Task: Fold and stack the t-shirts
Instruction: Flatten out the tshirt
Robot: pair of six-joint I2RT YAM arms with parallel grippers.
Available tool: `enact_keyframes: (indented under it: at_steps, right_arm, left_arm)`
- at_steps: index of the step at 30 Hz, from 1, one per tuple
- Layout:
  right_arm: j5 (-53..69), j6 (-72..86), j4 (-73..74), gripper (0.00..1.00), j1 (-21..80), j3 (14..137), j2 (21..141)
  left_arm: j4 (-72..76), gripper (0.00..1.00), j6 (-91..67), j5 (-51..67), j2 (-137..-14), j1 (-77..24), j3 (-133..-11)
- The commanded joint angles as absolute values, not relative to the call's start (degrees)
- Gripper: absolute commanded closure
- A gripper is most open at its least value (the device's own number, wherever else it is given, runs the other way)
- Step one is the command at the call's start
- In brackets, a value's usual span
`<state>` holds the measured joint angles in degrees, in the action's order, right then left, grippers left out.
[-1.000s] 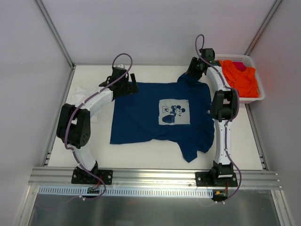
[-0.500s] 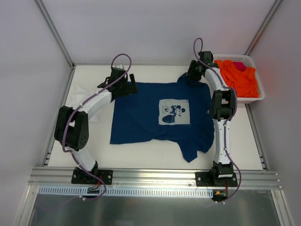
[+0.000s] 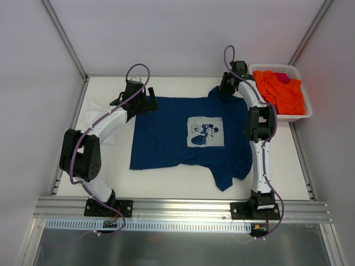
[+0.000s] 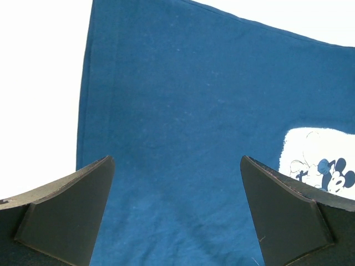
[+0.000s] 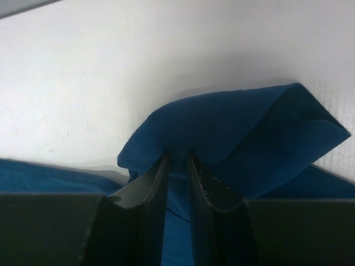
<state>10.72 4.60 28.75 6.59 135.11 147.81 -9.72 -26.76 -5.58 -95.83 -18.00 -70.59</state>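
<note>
Navy tee (image 3: 177, 138) flat on counter (image 3: 166, 178), print up. Right hand (image 5: 177, 159) clamped on far sleeve fold. Bite looks thin, may slip on lift. Left hand (image 4: 177, 160) wide apart over far hem corner, holds nothing. One-sided pull risks skewed fold. White tee (image 3: 91, 119) under left arm, could snag.

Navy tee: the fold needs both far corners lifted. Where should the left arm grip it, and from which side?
Probably the hem's far end, from above, one jaw slipped under from the left. The tee lies flat, that edge free, under the open left gripper; the right gripper pinches the far sleeve.
</note>
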Motion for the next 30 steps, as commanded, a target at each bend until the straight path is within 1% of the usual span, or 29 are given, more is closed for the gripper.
enact_keyframes:
  at_steps: [1, 3, 4, 9, 16, 20, 22, 23, 24, 25, 27, 28, 29, 30]
  right_arm:
    - [10.5, 4.9, 27.0, 0.81, 7.6, 138.0, 148.3]
    - [10.3, 5.1, 26.8, 0.86, 8.1, 138.3, 148.5]
    - [10.3, 5.3, 26.6, 0.92, 8.2, 138.3, 148.5]
    - [8.9, 4.4, 25.4, 0.99, 8.9, 137.6, 147.7]
    - [3.1, 4.1, 17.3, 1.0, 9.9, 132.6, 144.2]
    - [0.4, 4.1, 13.4, 1.0, 10.5, 133.3, 144.4]
    - [0.4, 4.2, 14.7, 1.0, 10.5, 137.1, 145.3]
    - [0.4, 4.0, 17.7, 1.0, 10.5, 138.6, 145.9]
    - [0.4, 3.4, 18.4, 0.99, 10.5, 139.1, 145.4]
    - [0.8, 2.8, 18.8, 0.99, 10.5, 136.5, 142.7]
    - [0.6, 0.5, 17.9, 0.92, 10.6, 130.9, 138.4]
    - [0.4, -0.5, 17.5, 0.87, 10.6, 125.2, 136.1]
    - [0.4, -2.0, 16.8, 0.81, 10.6, 122.8, 131.9]
    - [0.4, -4.0, 17.0, 0.7, 10.6, 121.1, 130.2]
  left_arm:
    - [-9.1, 0.01, -26.3, -6.7, -92.3, -17.0, -69.5]
    - [-9.1, 0.01, -26.6, -6.2, -92.1, -16.5, -69.4]
    - [-9.1, 0.01, -26.7, -6.2, -92.0, -16.4, -69.3]
    - [-9.2, 0.01, -26.9, -6.1, -92.1, -15.7, -68.9]
    - [-9.1, 0.01, -27.7, -5.0, -92.8, -14.9, -68.2]
    - [-9.1, 0.01, -28.0, -4.3, -93.2, -14.8, -67.8]
    - [-9.1, 0.01, -28.1, -3.8, -93.3, -14.7, -67.9]
    - [-9.2, 0.01, -28.2, -3.8, -93.4, -14.7, -67.9]
    - [-9.1, 0.01, -28.2, -3.7, -93.4, -14.8, -67.9]
    - [-9.1, 0.01, -28.3, -3.4, -93.5, -14.7, -67.9]
    - [-9.1, 0.01, -28.4, -3.0, -93.7, -14.7, -68.1]
    - [-9.1, 0.01, -28.6, -2.7, -93.8, -14.8, -68.2]
    - [-9.1, 0.01, -28.7, -2.2, -93.8, -14.8, -68.1]
    - [-9.1, 0.01, -29.1, -1.9, -93.8, -14.8, -68.0]
